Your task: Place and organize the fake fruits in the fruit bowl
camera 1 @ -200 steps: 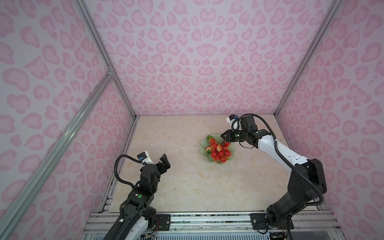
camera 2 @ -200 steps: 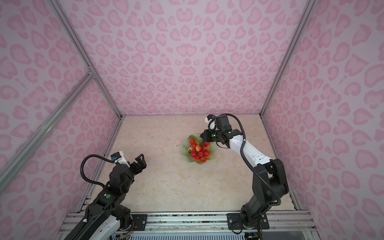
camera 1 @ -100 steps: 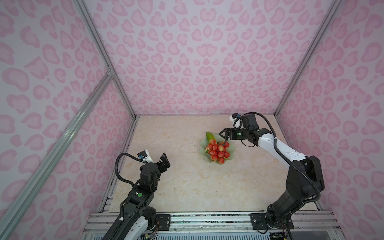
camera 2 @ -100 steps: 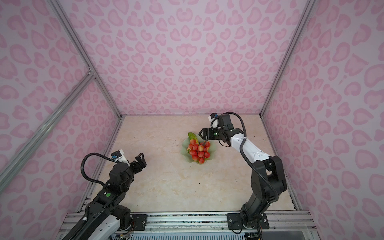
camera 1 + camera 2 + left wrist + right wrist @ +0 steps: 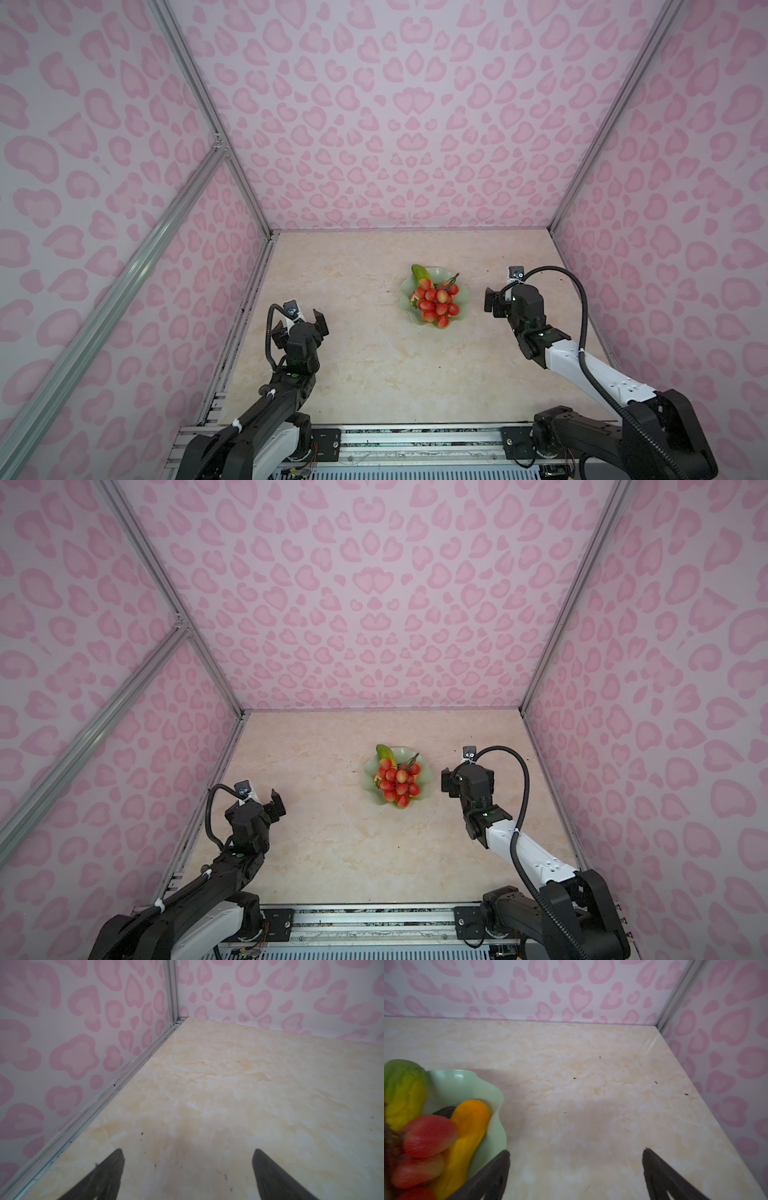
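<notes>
Fake fruits [image 5: 434, 301] lie heaped in the fruit bowl [image 5: 437, 274] mid-table, with none visible loose on the tabletop [image 5: 374, 374]. The right gripper [image 5: 576, 1153] hangs just beside the bowl, jaws spread and empty. The left gripper [image 5: 188, 1153] is the same, well apart from it. Placing looks done — what's left is probably tidying the heap or parking the arms.

The right gripper [image 5: 492, 301] no longer hangs over the pale mint-green scalloped bowl [image 5: 464, 293]. It now sits to the right of it, lower in both top views, jaws parted, clear of the bunch of red plastic balls [image 5: 436, 303]. The green-yellow oblong plastic fruit [image 5: 419, 273] now shows uncovered.
</notes>
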`<state>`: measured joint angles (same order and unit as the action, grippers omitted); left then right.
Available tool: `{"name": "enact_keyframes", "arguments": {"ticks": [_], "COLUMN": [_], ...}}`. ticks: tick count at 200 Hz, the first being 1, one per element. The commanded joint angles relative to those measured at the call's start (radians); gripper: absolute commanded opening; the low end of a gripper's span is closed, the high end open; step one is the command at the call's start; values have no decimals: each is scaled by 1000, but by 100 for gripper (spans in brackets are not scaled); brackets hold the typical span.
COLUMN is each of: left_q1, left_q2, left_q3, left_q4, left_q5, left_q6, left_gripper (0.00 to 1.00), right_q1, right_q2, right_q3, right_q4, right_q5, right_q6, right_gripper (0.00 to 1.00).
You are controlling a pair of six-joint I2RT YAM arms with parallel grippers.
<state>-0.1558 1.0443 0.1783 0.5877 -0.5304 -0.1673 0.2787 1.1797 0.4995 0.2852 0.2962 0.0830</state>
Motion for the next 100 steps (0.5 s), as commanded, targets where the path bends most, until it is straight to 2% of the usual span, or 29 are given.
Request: {"name": "enact_keyframes", "arguments": {"ticks": [1, 22, 37, 46, 58, 66, 79, 88, 96, 100], "left_q1": [35, 53, 76, 89, 119, 145, 149, 147, 145, 145], "left_q2": [127, 213, 268, 331, 458, 416, 434, 421, 430, 425], "left_q3": [27, 84, 129, 123, 128, 145, 129, 128, 129, 130], "left_q4": [280, 300, 291, 367, 502, 378, 443, 426, 438, 426], "left_q5": [90, 181, 224, 245, 264, 314, 263, 265, 262, 263], "left_q6": [51, 94, 123, 128, 107, 86, 69, 68, 71, 70], "left_gripper": [97, 97, 97, 97, 98, 98, 98, 98, 98, 98], "right_q1": [-18, -37, -88, -111, -128, -133, -137, -146, -153, -159], "right_q2": [49, 144, 191, 201, 270, 330, 428, 397, 350, 360], "right_q3": [-83, -144, -167, -183, -239, -249, -234, -222, -193, -188], "right_q4": [326, 549, 626, 612, 776, 848, 956, 880, 737, 738], "right_q5": [165, 230, 200, 155, 137, 142, 146, 130, 129, 121], "right_q6": [-91, -178, -138, -109, -103, -97, -117, -87, -64, -68], "right_gripper": [98, 99, 99, 99, 99, 99, 100, 100, 100, 100]}}
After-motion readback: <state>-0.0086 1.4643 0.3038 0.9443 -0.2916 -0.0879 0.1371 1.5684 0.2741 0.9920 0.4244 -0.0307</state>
